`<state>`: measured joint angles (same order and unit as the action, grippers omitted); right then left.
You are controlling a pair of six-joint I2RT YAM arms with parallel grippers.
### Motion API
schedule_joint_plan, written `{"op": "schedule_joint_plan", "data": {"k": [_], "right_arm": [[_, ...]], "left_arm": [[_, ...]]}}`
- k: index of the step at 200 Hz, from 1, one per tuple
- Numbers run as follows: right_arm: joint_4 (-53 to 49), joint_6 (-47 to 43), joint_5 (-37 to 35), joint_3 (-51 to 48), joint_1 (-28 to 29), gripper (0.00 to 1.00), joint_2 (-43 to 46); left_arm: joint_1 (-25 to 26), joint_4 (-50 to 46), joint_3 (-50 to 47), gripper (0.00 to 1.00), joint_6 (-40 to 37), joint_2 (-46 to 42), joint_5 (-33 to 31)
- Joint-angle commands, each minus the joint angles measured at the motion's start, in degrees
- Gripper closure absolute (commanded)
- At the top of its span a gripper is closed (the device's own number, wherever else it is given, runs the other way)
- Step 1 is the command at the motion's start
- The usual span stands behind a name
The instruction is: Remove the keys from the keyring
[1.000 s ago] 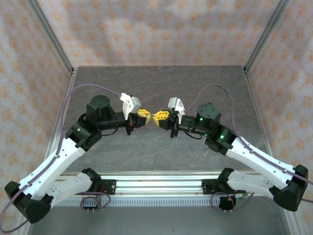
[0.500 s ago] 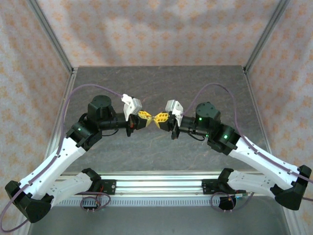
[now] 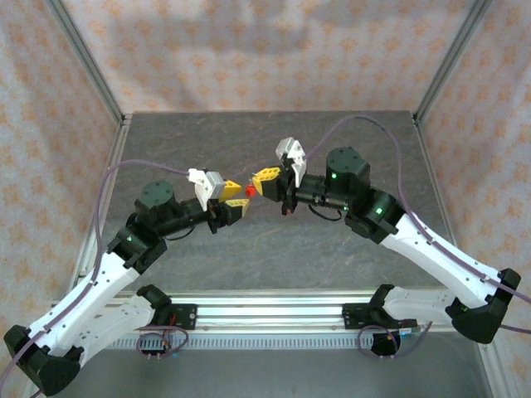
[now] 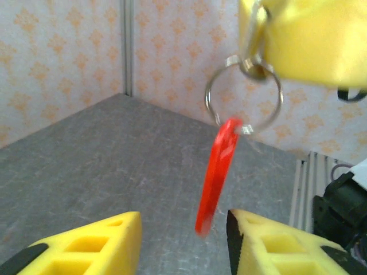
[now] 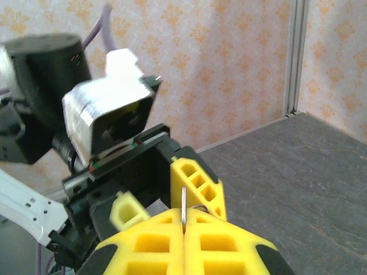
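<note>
Both arms reach inward over the middle of the table [image 3: 274, 249], elbows out, their fingertips almost meeting in the air. The right gripper [image 3: 259, 182] sits slightly farther back and is clamped tight on the key [image 4: 250, 34]. The left wrist view shows a split ring [image 4: 243, 94] hanging from the key. The red keyring tag [image 4: 217, 172] dangles tilted from the ring, between the parted, empty fingers of the left gripper [image 4: 183, 220]. From above, the tag is a small red speck.

Red keyring [image 4: 217, 177]: glossy, probably plastic. Split ring [image 4: 207, 98]: shiny metal wire. Table [image 4: 86, 172]: matt, stone-like grey.
</note>
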<state>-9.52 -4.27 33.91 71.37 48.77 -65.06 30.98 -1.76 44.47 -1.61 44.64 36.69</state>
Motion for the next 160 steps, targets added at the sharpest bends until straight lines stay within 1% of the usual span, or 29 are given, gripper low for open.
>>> {"op": "schedule_joint_plan", "data": {"k": [1,12,59,80,111,133,160], "right_arm": [[-2.50,4.83,3.77,4.24,-1.15,1.00,-1.45],[-3.40,5.96,5.03,5.42,-1.47,1.00,-2.36],[-3.59,9.91,8.37,7.14,-1.84,1.00,-4.29],[-2.75,11.65,9.66,7.20,-1.93,1.00,-4.85],[-0.38,14.13,11.60,6.63,-1.99,1.00,-5.43],[1.23,15.42,12.78,6.17,-2.04,1.00,-5.67],[2.34,16.62,14.22,6.07,-2.02,1.00,-6.07]], "left_arm": [[-0.35,6.26,-1.79,0.51,-1.81,-2.42,-3.18],[-0.25,7.42,-2.40,0.46,-2.07,-3.03,-4.00],[0.41,11.74,-3.15,0.41,-5.79,-3.53,-6.64],[0.74,14.50,-3.36,0.40,-7.19,-3.02,-7.16],[1.21,15.33,-2.81,0.40,-9.35,-1.70,-6.91],[1.41,15.89,-2.43,0.41,-10.07,-0.58,-6.63],[1.78,16.48,-1.87,0.44,-11.89,0.50,-7.74]]}}
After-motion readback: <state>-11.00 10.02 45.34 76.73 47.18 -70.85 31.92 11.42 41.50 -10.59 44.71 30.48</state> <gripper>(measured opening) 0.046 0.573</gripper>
